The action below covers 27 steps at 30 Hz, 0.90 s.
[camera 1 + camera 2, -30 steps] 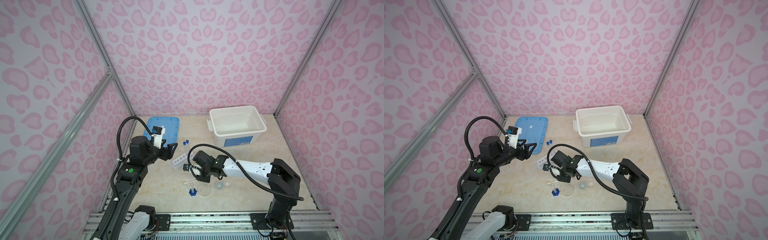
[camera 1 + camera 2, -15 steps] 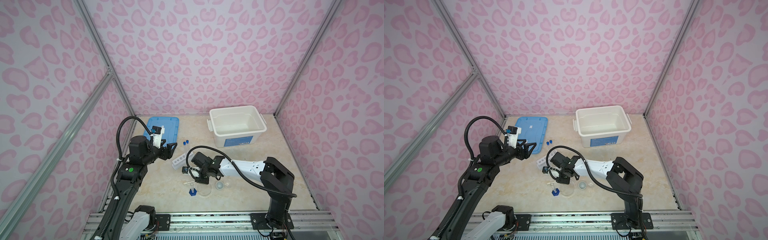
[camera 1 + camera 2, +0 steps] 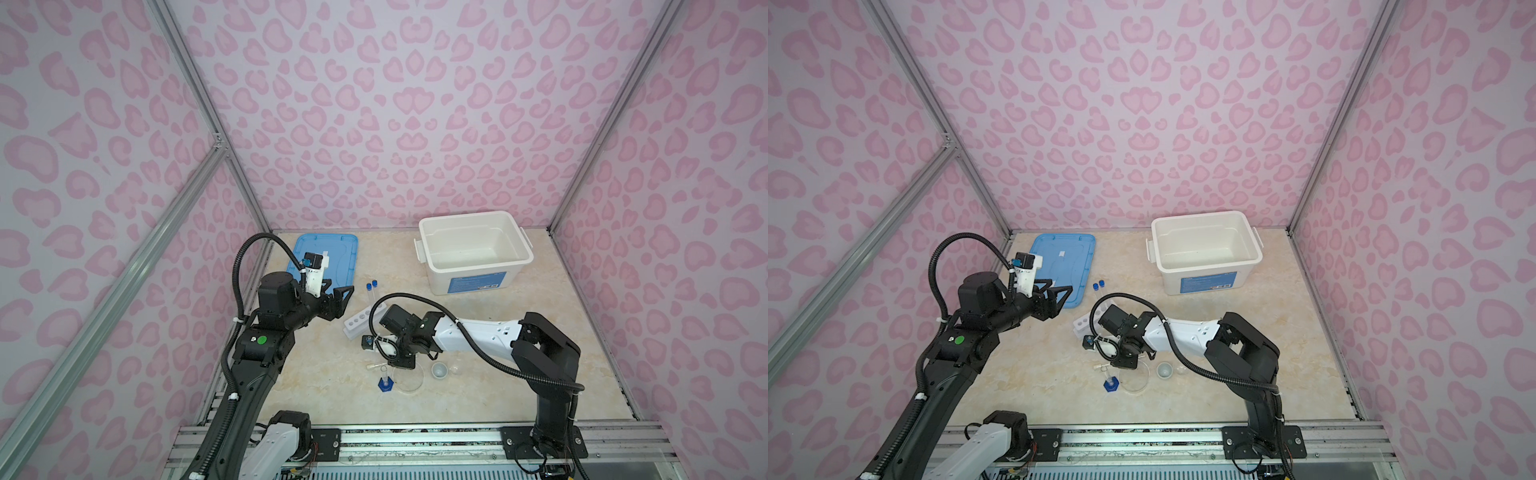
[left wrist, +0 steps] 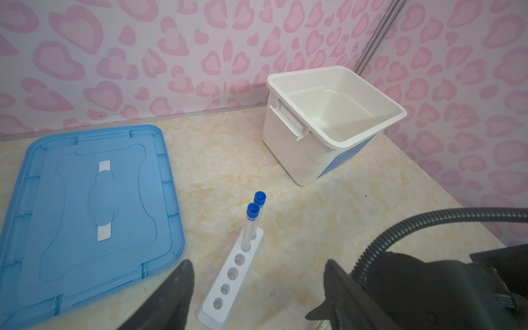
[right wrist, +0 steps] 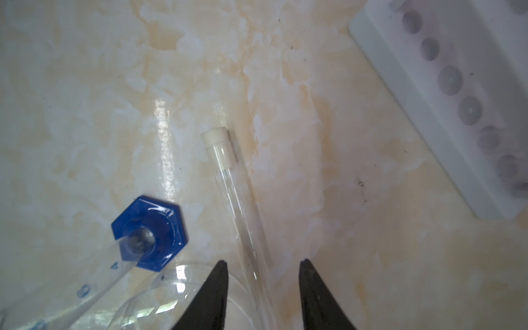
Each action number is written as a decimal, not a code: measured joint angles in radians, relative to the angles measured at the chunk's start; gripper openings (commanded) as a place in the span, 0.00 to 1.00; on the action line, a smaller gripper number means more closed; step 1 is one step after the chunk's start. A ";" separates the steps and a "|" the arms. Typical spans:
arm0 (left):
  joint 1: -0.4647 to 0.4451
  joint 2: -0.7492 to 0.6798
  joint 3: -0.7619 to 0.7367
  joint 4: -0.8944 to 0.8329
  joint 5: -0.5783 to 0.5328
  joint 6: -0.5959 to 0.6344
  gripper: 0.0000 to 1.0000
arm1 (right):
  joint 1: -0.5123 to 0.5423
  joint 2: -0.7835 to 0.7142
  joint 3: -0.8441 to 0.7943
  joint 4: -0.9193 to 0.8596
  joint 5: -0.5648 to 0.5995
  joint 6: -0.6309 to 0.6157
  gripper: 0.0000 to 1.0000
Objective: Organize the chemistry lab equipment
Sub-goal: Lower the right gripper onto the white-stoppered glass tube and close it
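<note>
Two blue-capped test tubes (image 3: pixel 371 291) (image 4: pixel 251 223) stand in the far end of the white six-hole rack (image 3: pixel 358 325) (image 4: pixel 231 277) (image 5: pixel 445 85). A white-capped test tube (image 5: pixel 240 194) (image 3: pixel 374 366) lies flat on the table. My right gripper (image 5: pixel 263 261) (image 3: pixel 403 362) points down over it, open, one finger on each side of the tube and apart from it. Beside it stand the blue-based cylinder (image 5: pixel 150 231) (image 3: pixel 385 383), the clear petri dish (image 5: pixel 160 300) (image 3: pixel 411 380) and the small white cup (image 3: pixel 439 370). My left gripper (image 4: pixel 258 263) (image 3: pixel 340 297) hangs open and empty above the table left of the rack.
A big white bin (image 3: pixel 473 216) (image 4: pixel 337 70) stands open at the back right. Its blue lid (image 3: pixel 328 245) (image 4: pixel 85 200) lies flat at the back left. Pink patterned walls close in three sides. The right arm's cable loops over the rack.
My right gripper has shifted a little left and settled over the white-capped tube, jaws unchanged. The left arm has stayed still.
</note>
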 measured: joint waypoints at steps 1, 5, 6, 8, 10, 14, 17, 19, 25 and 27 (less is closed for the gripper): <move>0.000 0.000 0.000 0.000 0.000 0.000 0.73 | 0.000 0.003 0.002 0.000 0.000 0.000 0.42; 0.000 -0.002 -0.001 0.000 0.000 0.000 0.73 | -0.001 0.018 0.014 0.000 0.001 -0.008 0.42; 0.000 -0.002 -0.001 0.000 0.000 0.000 0.73 | -0.001 0.020 0.017 -0.001 0.000 -0.010 0.42; 0.001 -0.005 -0.001 0.000 0.000 0.000 0.73 | -0.002 0.024 0.021 0.002 0.001 -0.016 0.42; 0.001 -0.007 -0.002 0.000 0.000 0.000 0.73 | -0.002 0.025 0.021 0.003 0.001 -0.016 0.42; 0.001 -0.007 -0.002 0.000 -0.003 0.000 0.74 | -0.004 0.025 0.021 0.010 0.001 -0.022 0.42; 0.002 -0.005 -0.002 0.000 -0.003 0.001 0.73 | -0.005 0.027 0.021 0.018 0.000 -0.022 0.41; 0.003 -0.005 -0.002 0.000 -0.003 0.002 0.73 | -0.005 0.031 0.021 0.020 0.000 -0.023 0.42; 0.004 -0.004 -0.002 0.000 -0.003 0.003 0.73 | -0.006 0.036 0.021 0.021 -0.007 -0.023 0.42; 0.006 0.000 -0.002 0.000 -0.003 0.003 0.73 | -0.006 0.036 0.021 0.022 -0.007 -0.023 0.41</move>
